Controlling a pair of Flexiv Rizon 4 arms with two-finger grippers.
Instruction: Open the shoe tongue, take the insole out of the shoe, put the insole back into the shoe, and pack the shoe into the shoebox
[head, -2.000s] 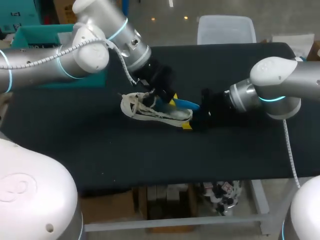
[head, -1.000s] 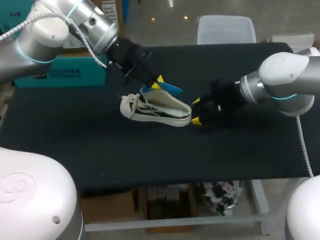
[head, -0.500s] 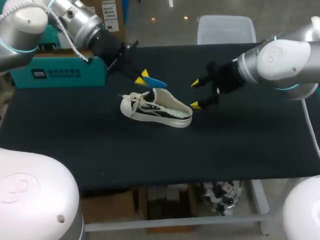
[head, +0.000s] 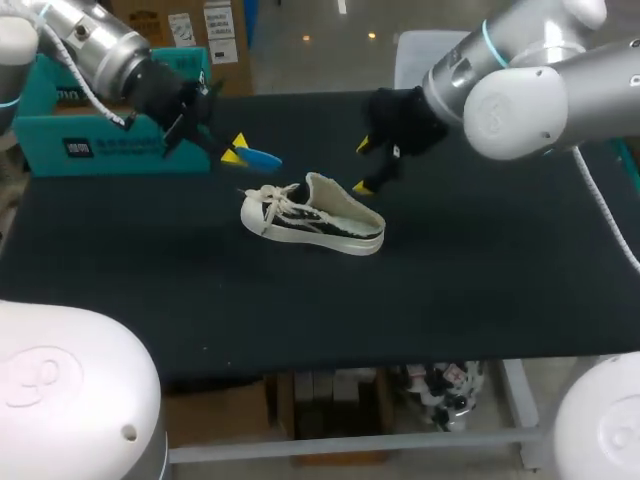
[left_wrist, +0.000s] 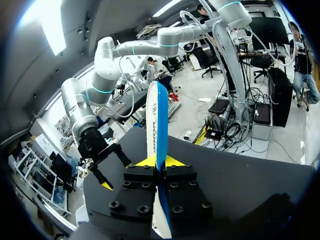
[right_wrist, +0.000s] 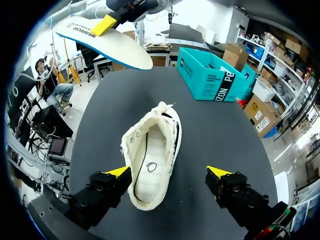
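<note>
Head view: shoe sits mid-counter, laces twd 9 o'clock, heel twd 3. L gripper is at approx 10 o'clock of it, fingers clamped on the blue-edged insole, w/ the teal shoebox behind. R gripper hangs at 1 o'clock of the heel, fingers spread, nothing in them.

L wrist view: insole stands edge-on betw the L gripper's fingers, pinched from both sides.

R wrist view: shoe lies under and ahead of the R gripper, opening up, inside bare; the fingers straddle the heel w/o touching.

Step, I'd say: insole is out, putting it back comes next. That needs the insole turned and fed toe-first into the opening, R fingers prob steadying the heel.

Vs 0.5 s ago: L gripper has carried the insole further off twd the shoebox; R gripper has moved back twd 10; shoe hasn't budged.
</note>
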